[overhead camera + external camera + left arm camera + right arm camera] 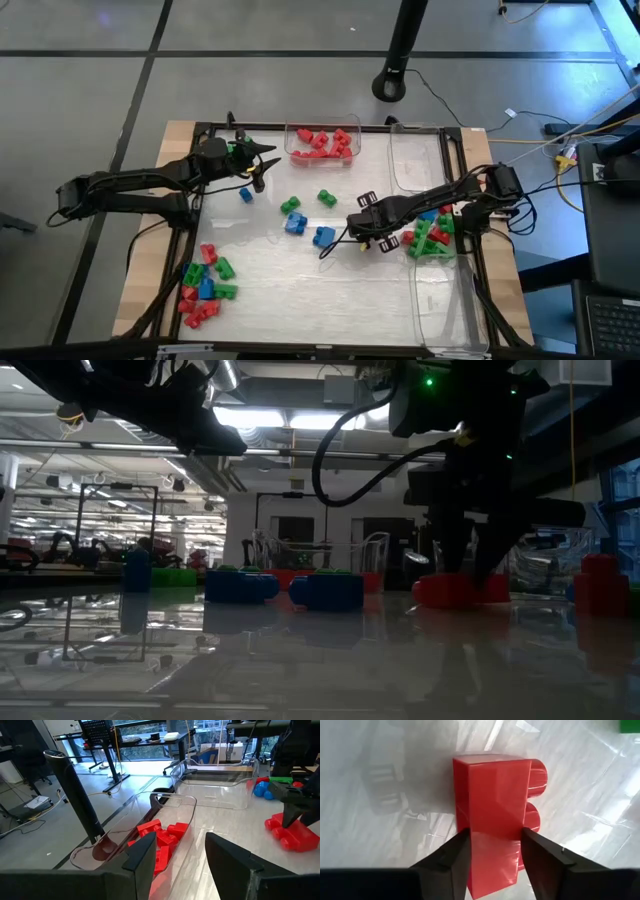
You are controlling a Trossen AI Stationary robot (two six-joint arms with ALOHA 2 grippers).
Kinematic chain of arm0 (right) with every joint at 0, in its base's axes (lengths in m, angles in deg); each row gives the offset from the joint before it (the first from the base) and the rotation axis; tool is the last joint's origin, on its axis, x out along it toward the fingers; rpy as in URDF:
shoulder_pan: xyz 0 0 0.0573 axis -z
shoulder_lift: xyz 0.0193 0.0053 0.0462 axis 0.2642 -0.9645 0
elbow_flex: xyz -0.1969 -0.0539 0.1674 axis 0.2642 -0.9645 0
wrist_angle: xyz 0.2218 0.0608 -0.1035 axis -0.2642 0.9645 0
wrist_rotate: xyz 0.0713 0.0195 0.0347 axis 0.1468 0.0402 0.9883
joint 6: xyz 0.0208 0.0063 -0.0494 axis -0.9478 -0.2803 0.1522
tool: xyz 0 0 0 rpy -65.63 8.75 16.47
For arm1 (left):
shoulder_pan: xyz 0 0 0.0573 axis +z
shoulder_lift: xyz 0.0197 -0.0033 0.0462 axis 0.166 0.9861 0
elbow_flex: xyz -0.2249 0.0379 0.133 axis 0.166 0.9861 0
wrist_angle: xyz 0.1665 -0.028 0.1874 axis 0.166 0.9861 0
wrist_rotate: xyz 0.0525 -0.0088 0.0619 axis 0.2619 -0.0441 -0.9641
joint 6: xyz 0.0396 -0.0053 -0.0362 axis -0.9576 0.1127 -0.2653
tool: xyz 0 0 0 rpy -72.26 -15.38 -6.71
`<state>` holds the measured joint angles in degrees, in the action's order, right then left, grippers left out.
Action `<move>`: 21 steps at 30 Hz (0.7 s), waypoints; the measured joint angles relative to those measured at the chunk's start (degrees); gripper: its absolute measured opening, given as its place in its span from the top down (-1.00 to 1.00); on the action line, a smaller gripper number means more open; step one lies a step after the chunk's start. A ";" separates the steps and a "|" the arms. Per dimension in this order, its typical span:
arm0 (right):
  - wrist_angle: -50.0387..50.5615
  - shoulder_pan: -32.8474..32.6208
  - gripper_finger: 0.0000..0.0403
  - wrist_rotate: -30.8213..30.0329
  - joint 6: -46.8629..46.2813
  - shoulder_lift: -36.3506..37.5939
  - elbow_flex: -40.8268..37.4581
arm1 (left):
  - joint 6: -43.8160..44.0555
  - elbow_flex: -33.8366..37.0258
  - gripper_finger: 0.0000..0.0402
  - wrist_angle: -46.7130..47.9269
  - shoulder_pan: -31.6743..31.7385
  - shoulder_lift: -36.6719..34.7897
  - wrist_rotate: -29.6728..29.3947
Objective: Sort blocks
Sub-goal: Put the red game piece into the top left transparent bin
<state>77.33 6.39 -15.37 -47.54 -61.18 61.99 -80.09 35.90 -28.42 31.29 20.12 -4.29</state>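
Note:
A red block (492,795) lies on the table's right half, with my right gripper (492,837) shut on it; the left wrist view also shows this block (287,834). My left gripper (262,165) hangs open above the table's far left, beside a clear bin (345,152) that holds red blocks (162,837). Nothing is between its fingers. Loose blue blocks (294,224) and green blocks (327,198) rest on the table's middle. My right gripper pinches the red block by two opposite flat sides (490,847) between its two fingers. The fingers come from above, pointing steeply down. The block lies on its side with its studs (537,775) pointing sideways; in the low view it sits on the table (455,590).
A mixed pile of red, green and blue blocks (432,232) lies just right of my right gripper, and another pile (205,285) at the near left. A clear bin (418,160) stands at the far right and another (445,300) at the near right.

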 joint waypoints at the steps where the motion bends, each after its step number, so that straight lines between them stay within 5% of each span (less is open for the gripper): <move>1: -0.03 -0.01 0.22 -0.64 0.09 0.02 0.02 | 0.00 0.00 0.21 0.00 0.00 0.00 0.02; 15: -5.05 -0.04 0.25 -15.01 1.47 0.16 -5.25 | 0.01 0.00 0.21 0.00 0.00 0.00 0.02; 21: -10.87 -0.06 0.52 -20.77 2.57 0.17 -9.18 | 0.02 0.00 0.21 0.00 0.00 0.00 0.00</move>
<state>66.46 6.33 -36.14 -44.97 -61.01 52.81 -80.07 35.90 -28.42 31.29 20.12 -4.29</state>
